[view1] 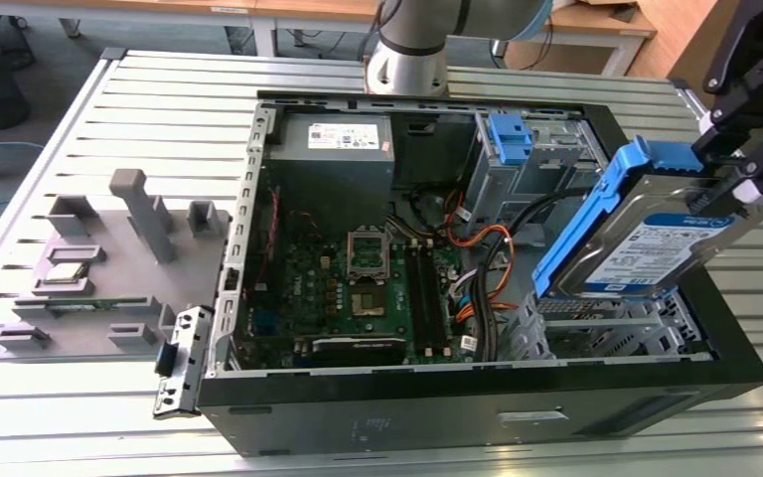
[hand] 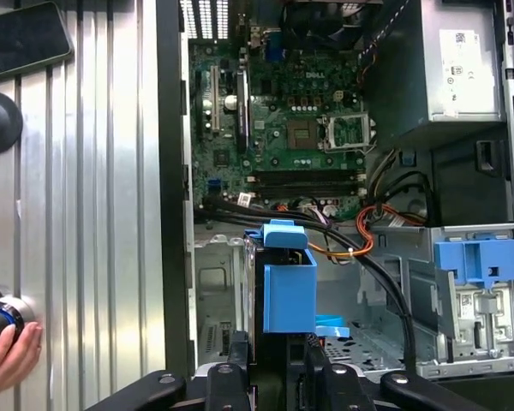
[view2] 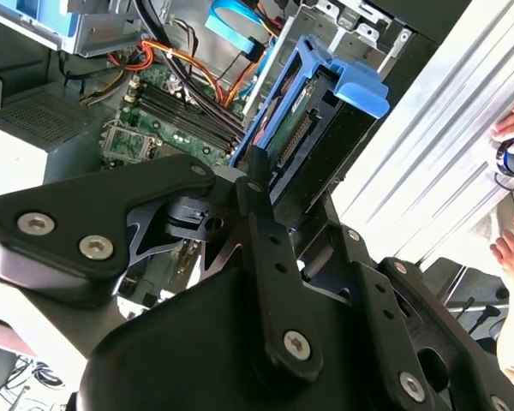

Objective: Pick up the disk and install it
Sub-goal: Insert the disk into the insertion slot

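The disk [view1: 647, 243] is a silver hard drive with a white-and-blue label and blue plastic rails. It hangs tilted, on edge, above the metal drive cage [view1: 607, 328] at the front corner of the open computer case [view1: 488, 383], on the exterior view's right. My gripper [view1: 737, 189] is shut on its upper end. In both wrist views the disk [view2: 325, 120] [hand: 289, 287] points away from my gripper [view2: 287, 201] [hand: 274, 355] toward the case interior, with its blue end tab beside my fingers.
Inside the case are the motherboard [view1: 355, 268], a grey power-supply box [view1: 333, 134], orange and black cables [view1: 488, 248] and a bare blue bracket [hand: 475, 261] in another bay. Grey fixtures [view1: 130, 214] stand on the slatted table. A person's hand [hand: 8, 355] rests beside the case.
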